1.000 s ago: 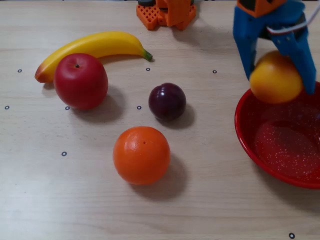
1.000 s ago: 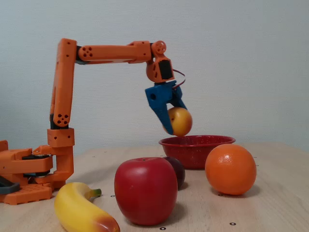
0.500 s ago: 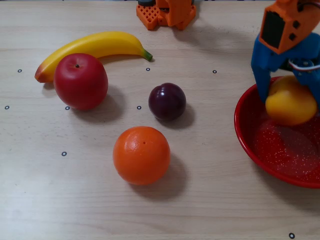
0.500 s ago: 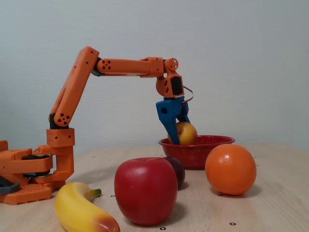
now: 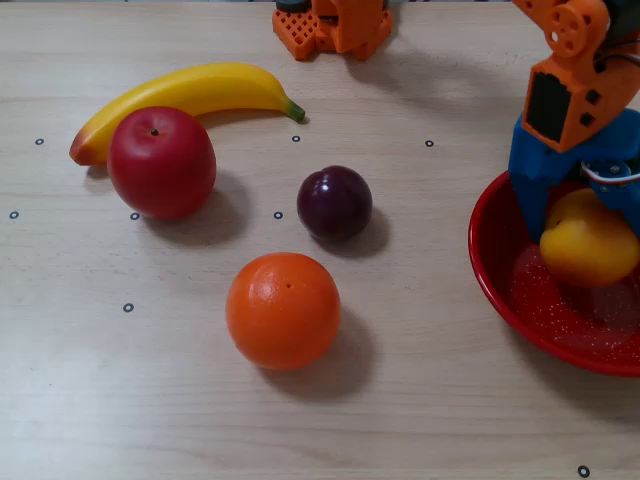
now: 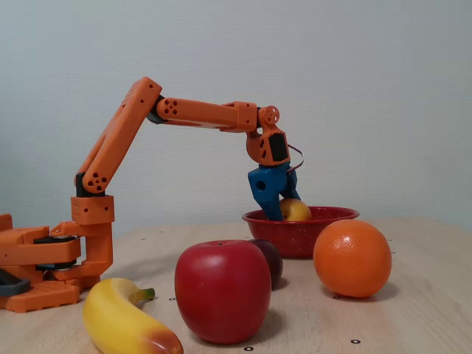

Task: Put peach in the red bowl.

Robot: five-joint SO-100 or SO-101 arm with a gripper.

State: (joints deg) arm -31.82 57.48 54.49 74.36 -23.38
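The peach [image 5: 588,243] sits between the blue fingers of the gripper [image 5: 585,215], which pinch it from 2 sides, and it is already down inside the red bowl [image 5: 490,270]. In the fixed view from the side, only its upper part [image 6: 296,209] shows above the bowl's rim [image 6: 324,215], with the gripper [image 6: 280,209] reaching in from above. I cannot tell from either view whether the fruit touches the speckled floor or hangs just over it.

The relation that matters is vertical: the peach lies directly below the wrist, gripped along a roughly horizontal line, with the bowl's floor underneath. Being nearly round, it has no long axis to mind. Judging by this, the carrying is done and what remains is letting go, then lifting straight up.

Room inside the bowl looks generous. In the fixed view from above, the peach is toward the bowl's far side, near the rim at the left finger, so the fingers should have space to part, though the left one stands close to the wall. Once freed, the peach may roll toward the middle, which does no harm.

Outside the bowl, the orange [image 5: 283,310], plum [image 5: 335,203], apple [image 5: 161,162] and banana [image 5: 190,95] lie well apart to the left in that view, clear of any upward retreat.
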